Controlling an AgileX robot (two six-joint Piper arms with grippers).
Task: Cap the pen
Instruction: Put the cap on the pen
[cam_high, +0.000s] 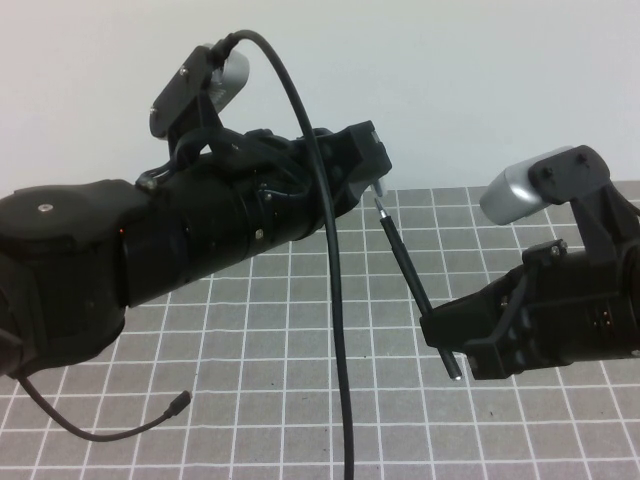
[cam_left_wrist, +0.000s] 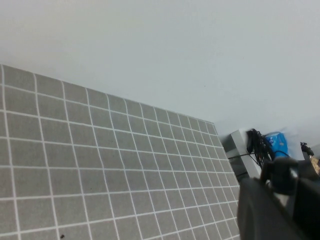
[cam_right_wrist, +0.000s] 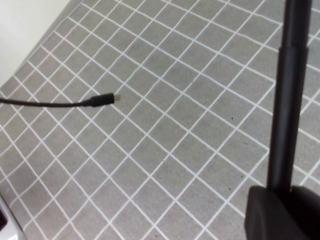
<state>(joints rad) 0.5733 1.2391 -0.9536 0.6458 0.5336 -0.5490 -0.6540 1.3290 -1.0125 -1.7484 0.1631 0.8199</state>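
Right tool (cam_high: 447, 333) is closed on the pen (cam_high: 404, 262) near its lower end, holding it tilted above the table (cam_high: 300, 420). Left tool (cam_high: 372, 160) meets the pen's tip; whether it grips anything cannot be told. Thin, stiff and light, the pen may slip.

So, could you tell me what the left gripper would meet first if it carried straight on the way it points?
Most likely nothing close by; the pen's pale tip is just below the left gripper's fingers and held by the right gripper; depth is uncertain.
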